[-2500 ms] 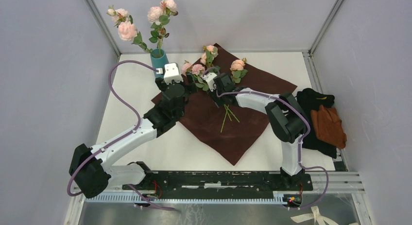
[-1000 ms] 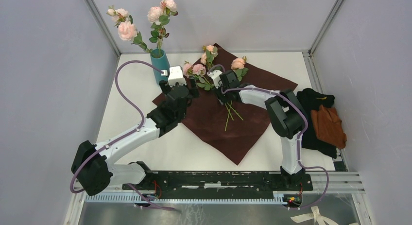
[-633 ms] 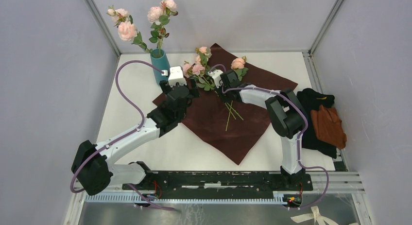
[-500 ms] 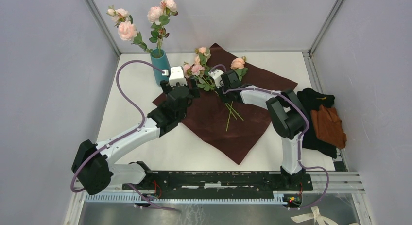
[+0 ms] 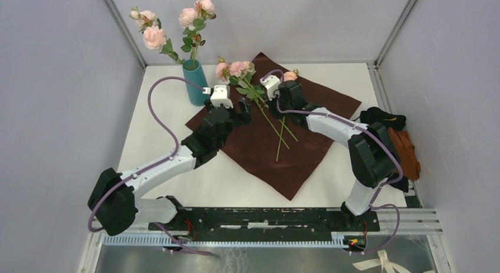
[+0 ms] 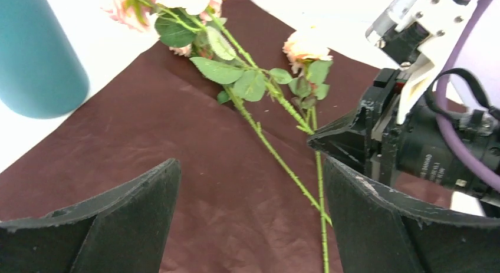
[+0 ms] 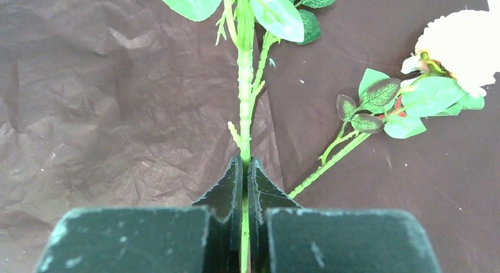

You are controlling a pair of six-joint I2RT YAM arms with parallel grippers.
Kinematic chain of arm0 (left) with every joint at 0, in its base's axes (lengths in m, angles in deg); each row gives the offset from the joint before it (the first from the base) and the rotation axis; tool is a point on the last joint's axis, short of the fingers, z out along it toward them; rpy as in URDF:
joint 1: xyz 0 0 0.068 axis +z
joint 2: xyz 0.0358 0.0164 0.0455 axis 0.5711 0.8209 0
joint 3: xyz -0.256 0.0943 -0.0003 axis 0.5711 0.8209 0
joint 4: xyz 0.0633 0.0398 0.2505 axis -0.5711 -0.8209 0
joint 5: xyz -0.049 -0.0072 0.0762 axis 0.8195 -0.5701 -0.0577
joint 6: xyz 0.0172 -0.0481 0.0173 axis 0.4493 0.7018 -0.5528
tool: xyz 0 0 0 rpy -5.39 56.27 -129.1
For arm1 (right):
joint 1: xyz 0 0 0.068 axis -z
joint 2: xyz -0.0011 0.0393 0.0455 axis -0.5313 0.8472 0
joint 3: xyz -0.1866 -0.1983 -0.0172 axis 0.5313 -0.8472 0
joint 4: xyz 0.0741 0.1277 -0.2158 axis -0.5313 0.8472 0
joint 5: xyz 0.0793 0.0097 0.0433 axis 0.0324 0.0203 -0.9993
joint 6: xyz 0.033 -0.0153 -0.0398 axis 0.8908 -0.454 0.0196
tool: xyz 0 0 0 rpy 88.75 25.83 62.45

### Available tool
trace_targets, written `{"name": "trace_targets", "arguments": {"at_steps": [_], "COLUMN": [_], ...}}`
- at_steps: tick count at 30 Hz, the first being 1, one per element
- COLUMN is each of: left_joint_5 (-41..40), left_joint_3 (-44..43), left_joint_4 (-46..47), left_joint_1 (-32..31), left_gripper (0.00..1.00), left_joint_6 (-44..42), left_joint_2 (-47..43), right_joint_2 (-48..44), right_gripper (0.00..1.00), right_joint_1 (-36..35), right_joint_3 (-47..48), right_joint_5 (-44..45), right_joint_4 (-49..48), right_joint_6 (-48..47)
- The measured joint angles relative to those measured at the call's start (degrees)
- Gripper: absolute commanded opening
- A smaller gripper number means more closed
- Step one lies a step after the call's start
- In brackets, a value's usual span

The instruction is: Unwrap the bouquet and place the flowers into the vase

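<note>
At the upper left of the overhead view the teal vase (image 5: 194, 84) stands upright on the white table (image 5: 159, 125), just off the corner of the maroon wrapping paper (image 5: 259, 152). A few pink roses (image 5: 154, 36) rise out of it on tall stems. A little to its right the left gripper (image 6: 250, 173) hovers over the paper with its jaws spread wide and nothing between them. Its own camera shows the vase's wall at the left edge and the creased sheet lying flat below, which the overhead view only hints at. Next comes a leafy rose stem (image 7: 244, 102), slanting from its pink blooms near the top centre down toward the middle of the sheet. The right gripper (image 7: 244, 167) is clenched on that stem, and only its wrist camera makes the pinch plain: the two black fingers meet with the green stalk caught between them. From above, the arm's own body hides that contact. Further right a second rose (image 7: 457, 46) lies loose on the paper, its stem crossing the held one lower down. At the right edge a black-and-orange cloth pile (image 5: 396, 146) sits on the table, partly hidden behind the right arm's elbow.
</note>
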Motion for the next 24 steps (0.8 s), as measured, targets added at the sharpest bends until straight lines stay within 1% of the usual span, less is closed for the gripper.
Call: {"name": "trace_targets", "arguments": {"at_steps": [5, 8, 12, 15, 20, 24], "left_joint_5": [5.4, 8.8, 13.3, 16.3, 20.7, 23.4], "left_joint_3": [1.5, 4.0, 7.1, 7.3, 7.4, 7.5], "left_joint_4": [5.3, 11.0, 18.3, 21.6, 25.4, 29.2], "left_joint_1": [0.0, 0.0, 0.0, 0.0, 0.6, 1.1], "left_gripper": [0.94, 0.93, 0.93, 0.93, 0.92, 0.92], "left_joint_6": [2.6, 5.0, 8.8, 11.3, 16.8, 20.9], "left_joint_2": [0.0, 0.1, 1.3, 3.7, 7.3, 9.4], "right_joint_2": [-2.0, -4.1, -10.6, -17.4, -27.1, -31.0], "right_gripper": [0.0, 0.0, 0.0, 0.0, 0.0, 0.0], "right_joint_1": [0.0, 0.0, 0.0, 0.0, 0.0, 0.0], "right_joint_3": [-3.7, -7.7, -13.8, -16.8, -18.1, -18.9], "right_joint_5": [0.0, -0.3, -1.4, -1.8, -4.3, -6.8], "right_joint_4": [-2.9, -4.2, -5.4, -6.6, -9.9, -12.0], "right_joint_6": [0.7, 1.4, 2.3, 2.8, 3.5, 4.3]}}
